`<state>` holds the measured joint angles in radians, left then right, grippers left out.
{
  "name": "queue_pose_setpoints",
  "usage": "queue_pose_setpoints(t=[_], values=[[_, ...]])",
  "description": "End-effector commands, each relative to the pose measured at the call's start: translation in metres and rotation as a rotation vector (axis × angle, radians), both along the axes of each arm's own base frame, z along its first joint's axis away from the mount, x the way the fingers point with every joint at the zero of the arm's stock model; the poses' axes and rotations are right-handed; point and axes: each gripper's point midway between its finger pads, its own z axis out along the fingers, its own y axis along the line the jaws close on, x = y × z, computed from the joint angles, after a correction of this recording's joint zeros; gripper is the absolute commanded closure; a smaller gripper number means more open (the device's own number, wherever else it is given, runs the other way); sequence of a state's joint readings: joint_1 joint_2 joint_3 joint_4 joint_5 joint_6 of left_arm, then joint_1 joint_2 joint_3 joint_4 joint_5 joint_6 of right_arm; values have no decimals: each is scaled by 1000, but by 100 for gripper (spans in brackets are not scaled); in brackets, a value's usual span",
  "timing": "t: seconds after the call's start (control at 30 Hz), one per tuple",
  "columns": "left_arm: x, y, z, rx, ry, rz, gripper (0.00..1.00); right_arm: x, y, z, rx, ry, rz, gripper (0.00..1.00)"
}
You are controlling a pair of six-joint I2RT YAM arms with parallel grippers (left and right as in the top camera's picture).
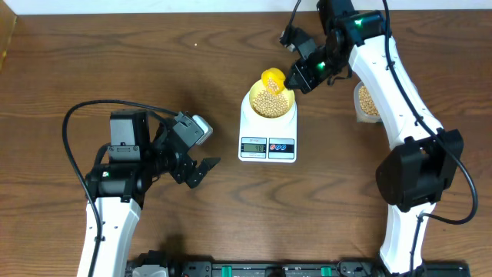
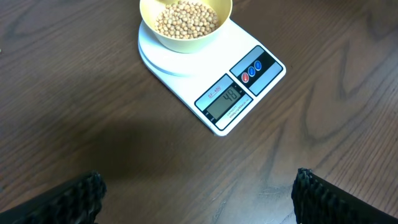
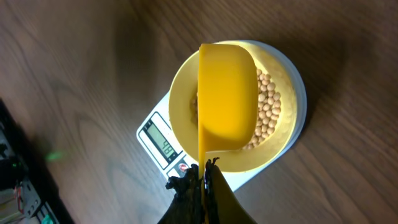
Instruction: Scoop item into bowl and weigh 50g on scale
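Note:
The pale yellow bowl (image 1: 269,103) sits on the white scale (image 1: 267,145) and holds tan beans (image 2: 185,18). The display (image 2: 225,99) shows digits in the forties. My right gripper (image 3: 204,175) is shut on the handle of a bright yellow scoop (image 3: 226,99), tipped over the bowl (image 3: 283,134); it also shows in the overhead view (image 1: 274,79). My left gripper (image 2: 198,194) is open and empty over bare table in front of the scale (image 2: 186,65); in the overhead view (image 1: 198,168) it is left of the scale.
A clear tub with more beans (image 1: 366,101) stands to the right of the scale, partly hidden by the right arm. The table's front edge carries a black rail (image 1: 246,269).

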<state>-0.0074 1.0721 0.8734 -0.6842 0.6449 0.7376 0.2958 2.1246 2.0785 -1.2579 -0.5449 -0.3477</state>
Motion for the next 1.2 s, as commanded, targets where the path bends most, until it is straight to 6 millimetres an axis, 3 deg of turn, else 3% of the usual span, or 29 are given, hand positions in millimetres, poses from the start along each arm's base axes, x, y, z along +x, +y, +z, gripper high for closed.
queue_pose_setpoints(t=[0.0,1.17], values=[[0,2,-3,6,8,2,2,0,0,18,15,-34,-2,99],[0,2,-3,6,8,2,2,3,-2,8,-117,-124,63,99]])
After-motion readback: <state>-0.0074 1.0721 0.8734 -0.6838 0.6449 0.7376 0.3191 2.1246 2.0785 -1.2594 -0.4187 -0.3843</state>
